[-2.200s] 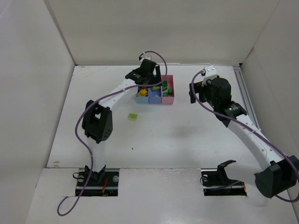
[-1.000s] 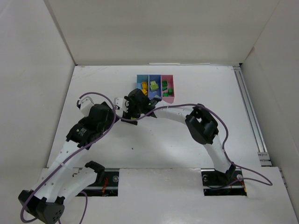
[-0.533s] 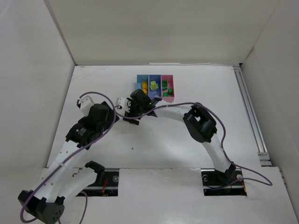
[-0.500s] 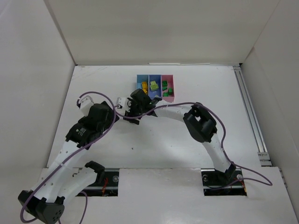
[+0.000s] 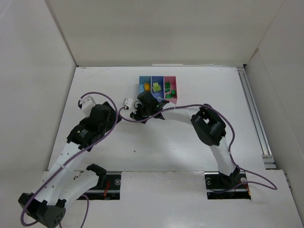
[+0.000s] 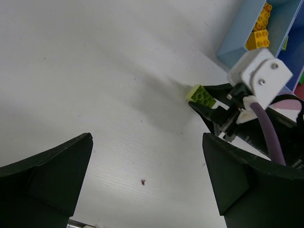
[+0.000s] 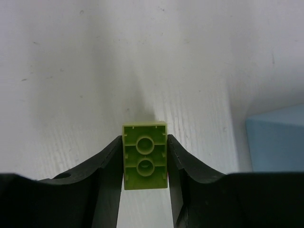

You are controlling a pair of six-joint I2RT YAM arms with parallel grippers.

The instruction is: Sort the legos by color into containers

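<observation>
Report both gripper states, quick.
Left gripper: open, holding nothing.
Right gripper: shut on a lime brick.

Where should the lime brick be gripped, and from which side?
Grip the lime brick on its two long, flat side walls, across the narrow width, coming from the hollow underside. The underside's tubes face the wrist camera and those walls are parallel. The right gripper is shut on it exactly that way.

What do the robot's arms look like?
The left arm and right arm have white tubes with chunky black joints. A purple cable loops along each. The left gripper and right gripper are black, with wedge-shaped fingers.
</observation>
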